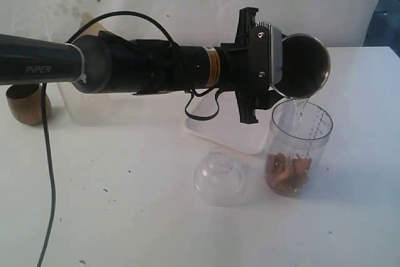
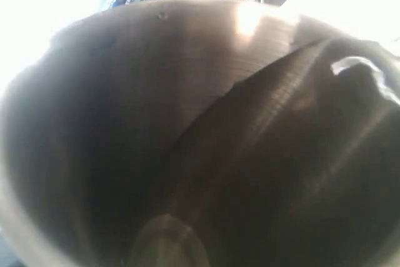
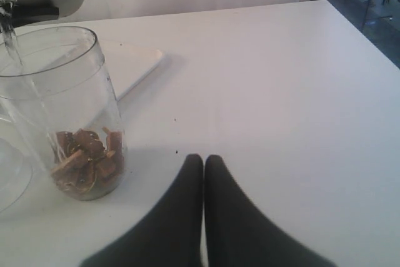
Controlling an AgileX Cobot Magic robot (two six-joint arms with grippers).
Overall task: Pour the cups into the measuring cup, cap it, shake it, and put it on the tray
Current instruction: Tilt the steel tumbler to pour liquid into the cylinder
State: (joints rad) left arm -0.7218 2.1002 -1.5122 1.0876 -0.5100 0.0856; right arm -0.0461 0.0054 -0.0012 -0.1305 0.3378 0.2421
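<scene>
Pouring from steel tumbler [image 1: 304, 65] into measuring cup [image 1: 299, 148].

Across the white table [image 1: 125, 217], from 9 o'clock to 2 o'clock of the exterior view: left arm [image 1: 125, 67], its left gripper [image 1: 265, 64] clamped on the tipped tumbler, rim down, a clear stream falling into the measuring cup. At centre, partly behind the arm: white tray [image 1: 219, 132], just beside the measuring cup. At 4 o'clock: measuring cup upright, brown pieces [image 1: 287, 173] at its bottom. At 6 o'clock of centre: clear dome lid [image 1: 220, 177], near the cup. At 9 o'clock: brown cup [image 1: 28, 104]. High over the table, well apart from the measuring cup: right gripper [image 3: 204, 173], fingers pressed together, holding nothing.
</scene>
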